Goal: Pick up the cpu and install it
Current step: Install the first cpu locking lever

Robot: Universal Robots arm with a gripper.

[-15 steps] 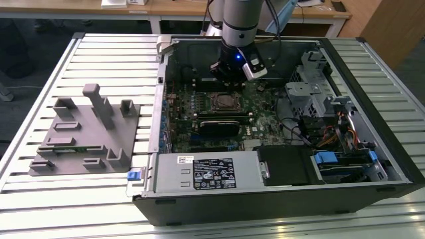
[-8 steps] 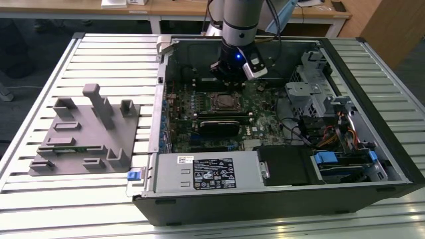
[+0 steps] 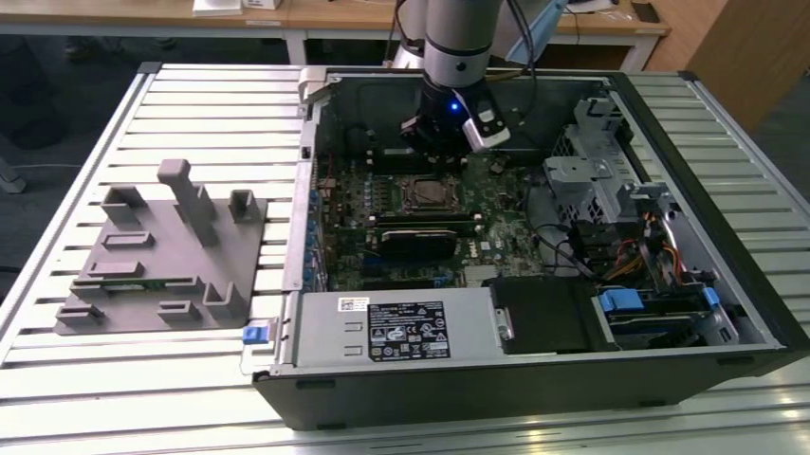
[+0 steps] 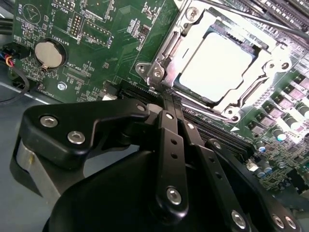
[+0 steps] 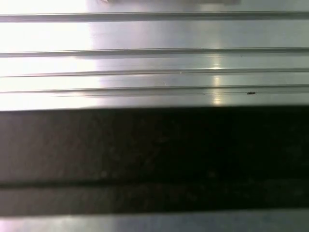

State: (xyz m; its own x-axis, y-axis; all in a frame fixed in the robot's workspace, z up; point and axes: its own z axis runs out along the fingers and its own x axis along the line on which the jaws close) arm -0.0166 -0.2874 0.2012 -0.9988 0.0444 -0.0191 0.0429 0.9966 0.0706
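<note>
I have the claw (image 3: 446, 142) hanging inside the open computer case (image 3: 532, 379), just above the far side of the green board (image 3: 379, 204). In the second wrist view the claw (image 4: 170, 99) has its two black fingers (image 4: 169, 145) pressed together at the tips, so it is closed, and I see nothing gripped between them. The tips sit right at the edge of the socket frame (image 4: 166, 53), though I cannot tell whether they touch it.

The cpu (image 4: 217, 65) lies flat inside that metal frame, its pale silvery top facing up; in the exterior view the cpu (image 3: 428, 194) sits near the middle of the board, just below the claw. A round coin battery (image 4: 49, 53) is on the board well apart from the socket.

The case lies on its side on a ribbed metal table (image 3: 101, 379), toward the exterior view's right. Near the table's edge on the exterior view's left is a grey tray (image 3: 158, 261) with upright posts, and a thin green memory stick (image 3: 133, 282) lies in it. The first wrist view looks along the table's ribs (image 5: 154, 50). Beyond the table's far edge stand wooden desks (image 3: 152, 14)
</note>
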